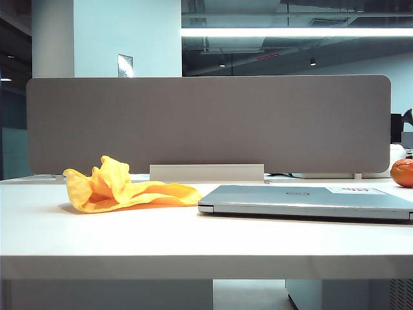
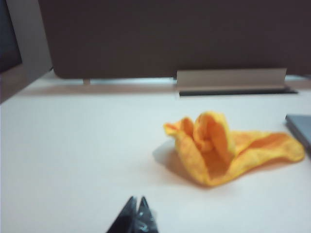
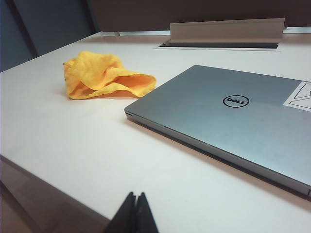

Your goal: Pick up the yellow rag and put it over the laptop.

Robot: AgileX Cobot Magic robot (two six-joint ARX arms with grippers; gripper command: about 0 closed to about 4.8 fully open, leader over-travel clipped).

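Yellow rag: the yellow rag lies crumpled on the white counter, one flat tail reaching toward the laptop, its tip just beside the lid's near corner; nothing holds it.
Laptop: the silver-grey Dell laptop sits closed and flat on the counter, its logo and white sticker showing, and its lid is bare.
Left gripper: the left gripper hangs back from the rag, well apart from it, its jaws pressed together and empty.
Right gripper: the right gripper sits near the counter's front edge, short of the laptop, its jaws together and empty too.
Orange fruit: an orange rests at the far right, behind the laptop.
Risk, closed jaws: neither gripper can take cloth until its jaws part; coming down shut would probably only shove the rag along the counter.
Risk, thin pinch: a grasp on the flat tail rather than the bunched peak may slip, or lift one layer and leave the rag dangling.
Risk, laptop: a low carry could catch the lid's edge and nudge the laptop.
Risk, coverage: released while still bunched, the rag would likely land in a heap on one corner.
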